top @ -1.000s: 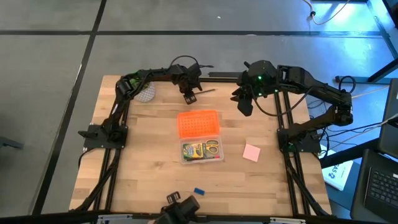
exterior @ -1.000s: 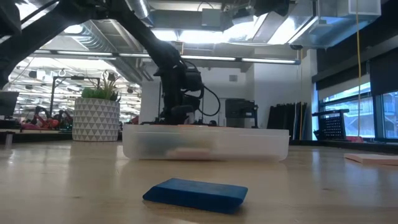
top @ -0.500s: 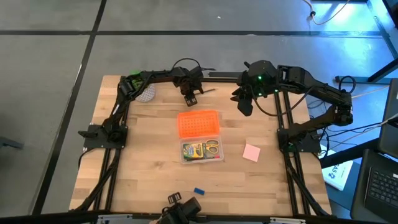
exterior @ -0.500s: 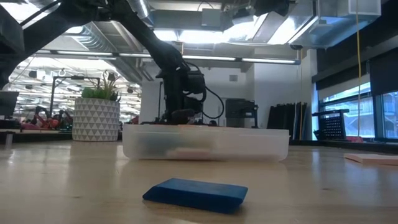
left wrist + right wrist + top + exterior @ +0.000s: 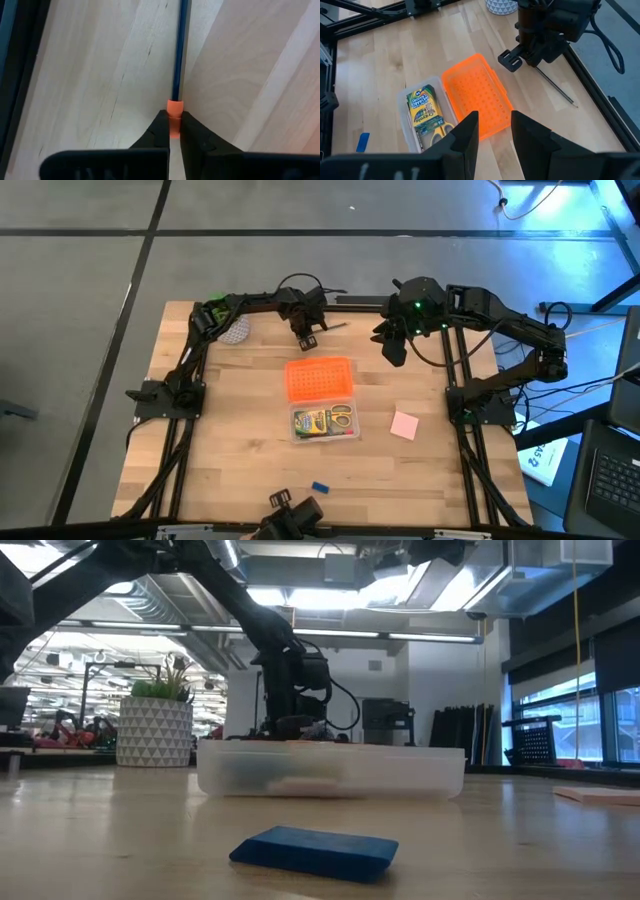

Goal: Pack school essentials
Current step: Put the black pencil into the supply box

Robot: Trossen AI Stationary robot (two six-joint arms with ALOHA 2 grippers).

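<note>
The pencil [image 5: 179, 50] lies flat on the worktop [image 5: 230, 430] near the far edge, at about twelve o'clock from the clear box [image 5: 324, 422]. In my left wrist view its orange eraser end [image 5: 174, 107] sits right between the fingers of my left tool [image 5: 173, 134], which are closed to a narrow gap around that end; the blue shaft runs straight away from the tool along the wood grain. From above, my left tool [image 5: 305, 333] stands low over the worktop with the pencil [image 5: 334, 326] reaching out from it toward three o'clock.

At six o'clock from that tool lies the orange lid [image 5: 319, 378], open and flat, touching the clear box just beyond it. Inside the box are the yellow-green crayon box [image 5: 425, 111] and the yellow-handled scissors [image 5: 442, 130], side by side.

The pink pad [image 5: 404, 425] rests at three o'clock from the box, apart from it. The small blue block [image 5: 319, 487] lies at six o'clock, near the front edge.

My right tool [image 5: 491, 131] hangs open above the worktop, at two o'clock from the lid, holding nothing. The potted plant [image 5: 234, 330] stands at the far left corner.
</note>
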